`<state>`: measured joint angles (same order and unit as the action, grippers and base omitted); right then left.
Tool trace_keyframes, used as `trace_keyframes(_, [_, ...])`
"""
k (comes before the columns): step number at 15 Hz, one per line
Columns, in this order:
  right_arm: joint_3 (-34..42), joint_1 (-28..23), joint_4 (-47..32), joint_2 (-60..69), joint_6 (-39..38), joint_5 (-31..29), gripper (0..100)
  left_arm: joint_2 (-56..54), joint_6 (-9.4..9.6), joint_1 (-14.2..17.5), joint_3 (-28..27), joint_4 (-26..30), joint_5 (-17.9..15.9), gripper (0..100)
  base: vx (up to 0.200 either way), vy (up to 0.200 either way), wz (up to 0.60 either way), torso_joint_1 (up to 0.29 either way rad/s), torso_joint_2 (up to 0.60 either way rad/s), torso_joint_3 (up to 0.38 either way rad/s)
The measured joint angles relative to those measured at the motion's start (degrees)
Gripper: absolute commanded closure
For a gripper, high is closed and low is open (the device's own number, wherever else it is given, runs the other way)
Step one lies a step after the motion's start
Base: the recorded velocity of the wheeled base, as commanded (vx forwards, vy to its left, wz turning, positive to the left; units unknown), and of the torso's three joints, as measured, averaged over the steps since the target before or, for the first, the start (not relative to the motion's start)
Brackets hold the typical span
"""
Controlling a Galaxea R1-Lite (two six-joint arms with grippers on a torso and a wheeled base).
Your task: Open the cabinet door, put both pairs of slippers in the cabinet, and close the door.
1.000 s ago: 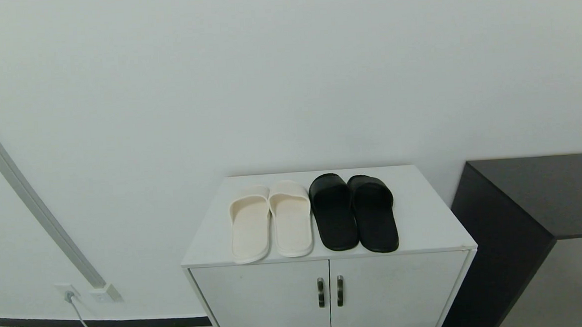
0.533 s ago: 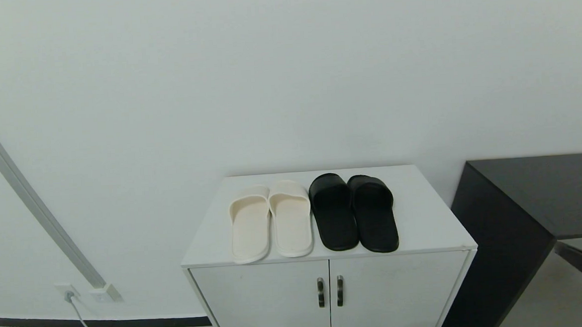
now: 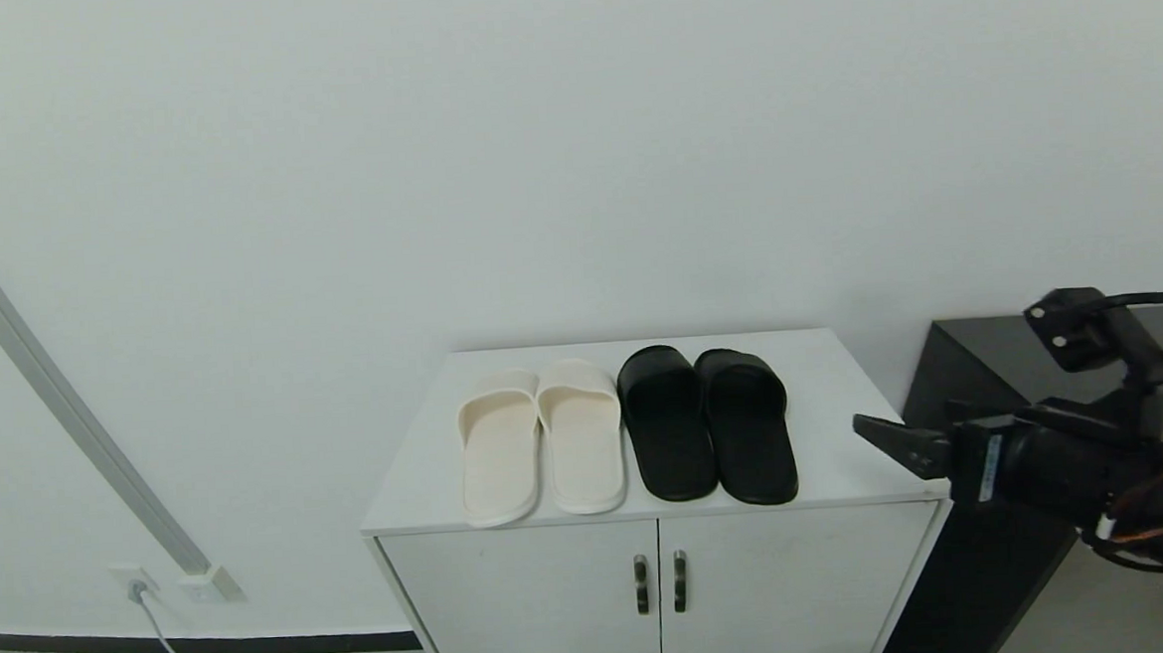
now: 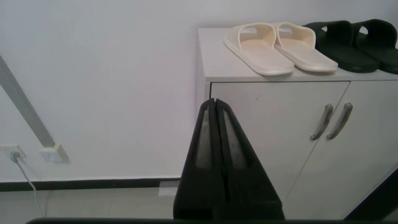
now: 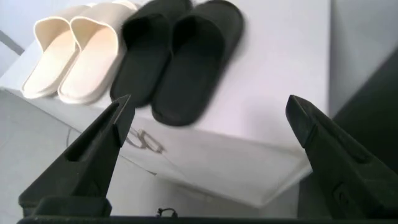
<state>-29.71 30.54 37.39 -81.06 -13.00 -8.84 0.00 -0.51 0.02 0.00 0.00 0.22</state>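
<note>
White cabinet (image 3: 516,599), lower half cropped

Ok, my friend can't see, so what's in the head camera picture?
A cream pair of slippers and a black pair of slippers sit side by side on top of a white cabinet whose two doors are shut. The robot's right tool is by the cabinet's right edge, apart from the slippers, in front of a black table.

The right gripper (image 5: 208,102) gapes wide on a level arm; the left gripper (image 4: 214,106) is pressed closed.
</note>
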Motion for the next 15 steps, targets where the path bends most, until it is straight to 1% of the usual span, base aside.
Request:
trace_keyframes(3, [-7.1, 4.4, 0.1, -7.0, -1.0, -6.5, 0, 0.0, 0.00, 0.0, 0.0, 0.0, 0.0, 100, 0.000, 0.000, 0.00, 0.000, 0.00, 0.000])
trace_keyframes(7, [-15.7, 9.4, -0.2, -15.7, -1.2, -11.9, 0, 0.0, 0.00, 0.0, 0.0, 0.0, 0.0, 100, 0.000, 0.000, 0.00, 0.000, 0.00, 0.000])
trace_keyframes(11, [-23.6, 12.4, -0.1, -24.8, -1.2, -18.3, 0, 0.0, -0.02, 0.0, 0.0, 0.0, 0.0, 100, 0.000, 0.000, 0.00, 0.000, 0.00, 0.000])
trace_keyframes(15, [-29.0, 13.1, 0.1, -32.1, -1.2, -22.7, 0, 0.0, 0.00, 0.0, 0.0, 0.0, 0.0, 100, 0.000, 0.000, 0.00, 0.000, 0.00, 0.000])
